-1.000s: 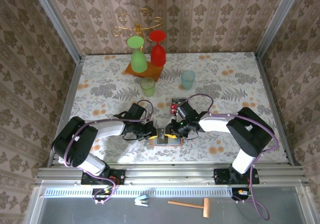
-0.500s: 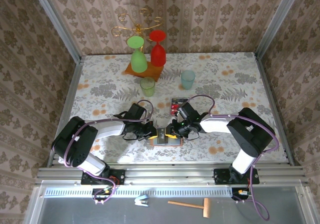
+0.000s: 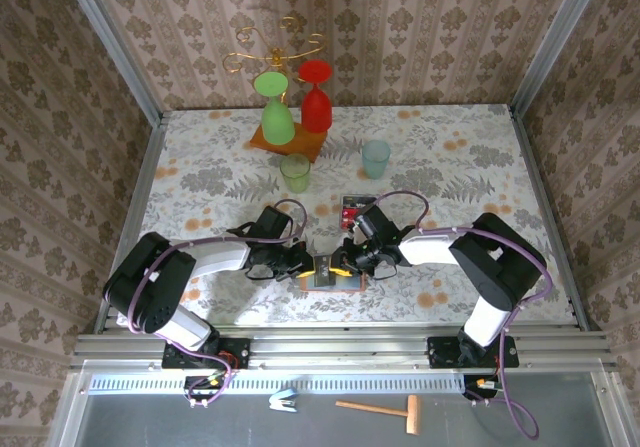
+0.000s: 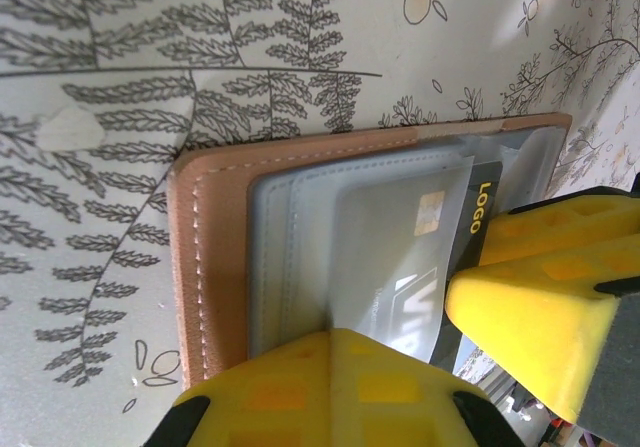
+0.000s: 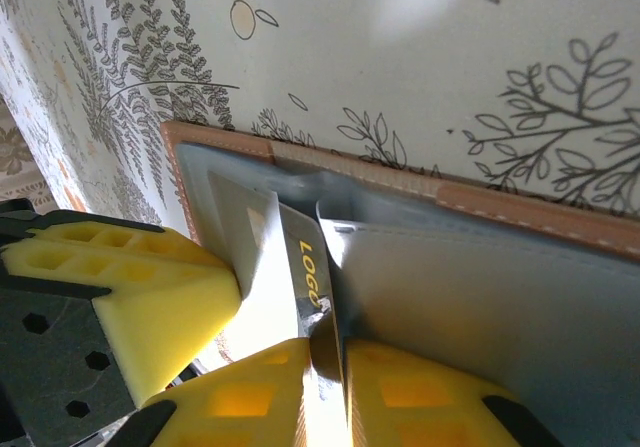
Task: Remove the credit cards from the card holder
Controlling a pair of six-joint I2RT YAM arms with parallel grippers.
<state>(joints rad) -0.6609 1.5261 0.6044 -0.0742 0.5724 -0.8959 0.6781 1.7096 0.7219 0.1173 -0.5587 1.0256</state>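
With the card holder (image 3: 335, 279) lying open near the tabletop's (image 3: 450, 157) front edge, your right end effector (image 5: 322, 387) is part open around a credit card (image 5: 305, 267) while your left end effector (image 3: 303, 265), which is shut, is bearing on the holder, so you should probably be closing your right end effector on the card.

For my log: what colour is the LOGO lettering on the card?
Yellow on the credit card; clearest in the left wrist view.

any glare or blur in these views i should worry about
Left wrist: card holder sharp, mild sheen over the credit card. Right wrist: strong glare whitens the card at the right pincer. Top external: even light, no blur.
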